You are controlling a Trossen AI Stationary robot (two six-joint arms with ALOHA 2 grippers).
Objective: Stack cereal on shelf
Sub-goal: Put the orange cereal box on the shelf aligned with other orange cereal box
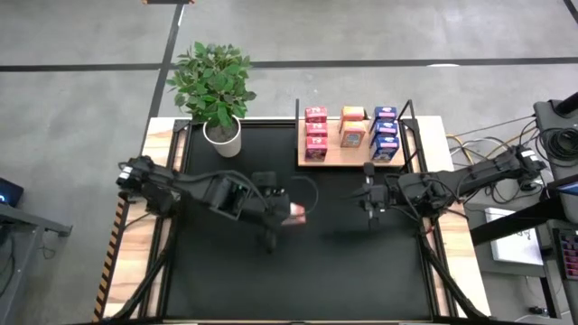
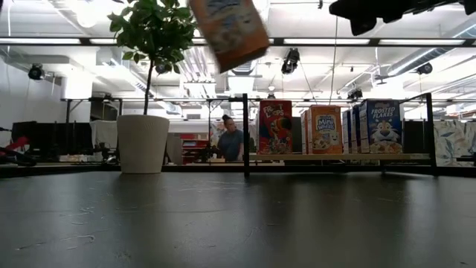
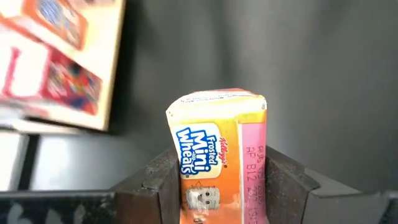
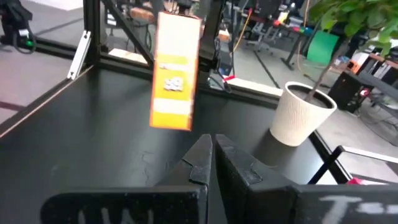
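Note:
My left gripper is over the middle of the black table and is shut on an orange Mini-Wheats cereal box. The low view shows that box high above the tabletop. My right gripper hovers right of it, near the shelf's front edge, with its fingers shut on nothing. The light-wood shelf with black posts lies at the table's far side. Red, orange and blue boxes stand on it in rows. My left gripper pinches the orange box between its two fingers, which lie on the box's two opposite side faces. They come at it from above, slanting down from the table's left. The box is lifted clear of the table and is tilted in the low view.
A plant in a white pot stands at the table's far left, left of the shelf. Bare black tabletop stretches in front of both grippers. A person sits in the room behind the table.

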